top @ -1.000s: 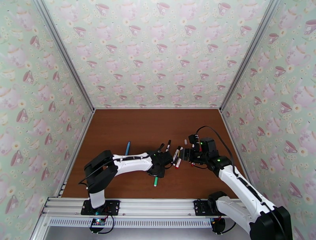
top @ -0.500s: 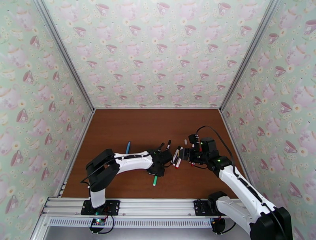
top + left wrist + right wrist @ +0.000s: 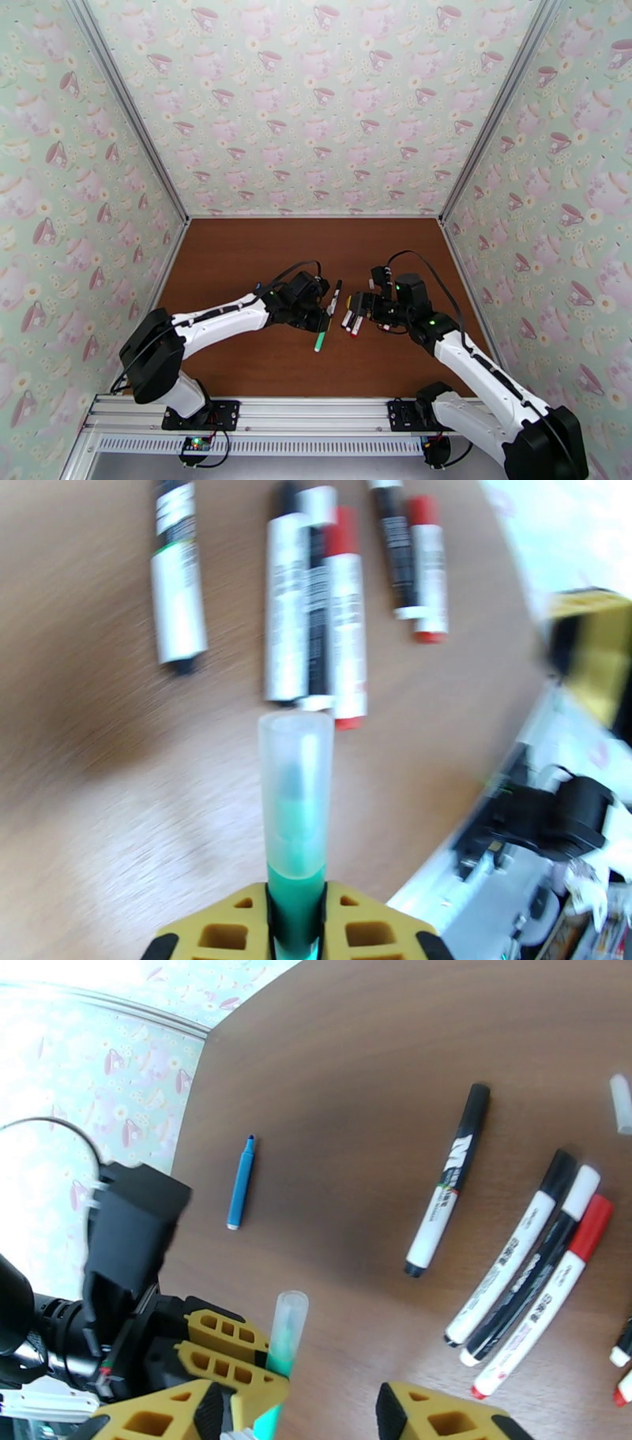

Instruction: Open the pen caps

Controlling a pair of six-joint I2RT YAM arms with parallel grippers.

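Left gripper: jaws clamped on the barrel of a green pen, held above the counter. Its clear cap is fitted and projects beyond the jaws. Right gripper: jaws apart, holding nothing, close beside that cap. Other capped pens lie on the counter beyond.

Matt wood-grain table; translucent smooth plastic pen cap.
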